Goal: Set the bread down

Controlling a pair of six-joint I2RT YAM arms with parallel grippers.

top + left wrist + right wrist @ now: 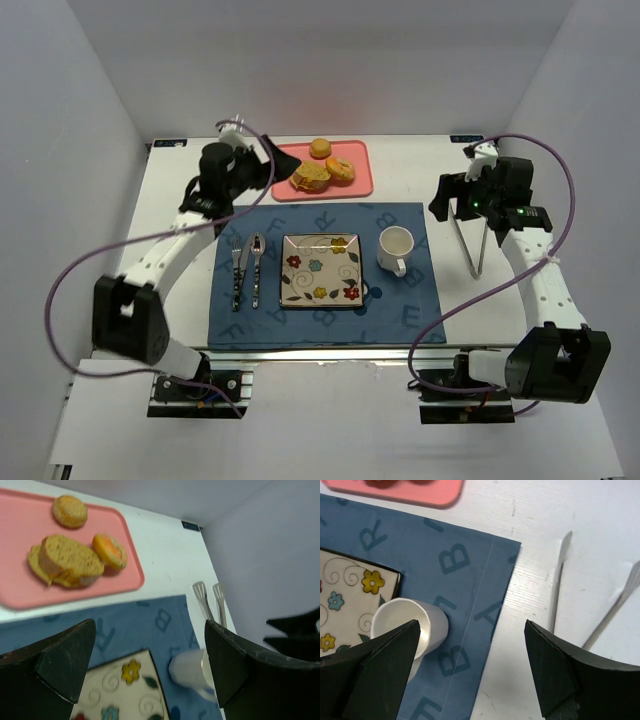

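Note:
The bread lies on a pink tray [360, 158] at the back of the table: a round bun [320, 148], an elongated toast-like slice [309, 178] and a ring-shaped bagel [342, 170]. The left wrist view shows the bun [70, 511], the slice [67, 560] and the bagel [110, 551] on the tray [20, 525]. My left gripper [270, 162] hovers just left of the tray, open and empty [150, 665]. My right gripper [442, 200] is open and empty [472, 665], right of the cup, over the placemat's right edge.
A blue lettered placemat [400, 300] holds a flowered square plate [320, 270], a white cup [396, 245], a fork [237, 265] and a spoon [257, 262]. Metal tongs [470, 240] lie on the white table to the right. White walls enclose the table.

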